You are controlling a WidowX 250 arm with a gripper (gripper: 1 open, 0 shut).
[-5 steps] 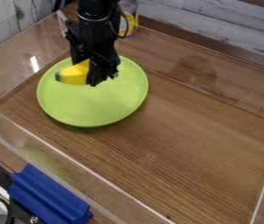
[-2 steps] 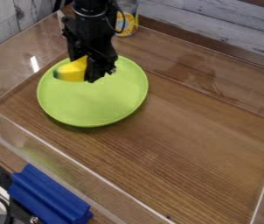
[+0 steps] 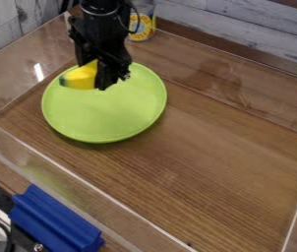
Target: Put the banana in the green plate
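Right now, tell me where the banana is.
In the camera view, the banana is in the gripper, at the green plate's upper-left part.

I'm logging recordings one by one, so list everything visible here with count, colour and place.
round plastic plate: one, lime green, on the wooden tabletop
curved toy banana: one, yellow, in the gripper, over the plate's far left part
brick-like plastic object: one, blue, near left corner
cylindrical container: one, yellow and clear, far side behind the arm
wooden tabletop: one, brown, under the plate
robot gripper: one, black, closed on the banana
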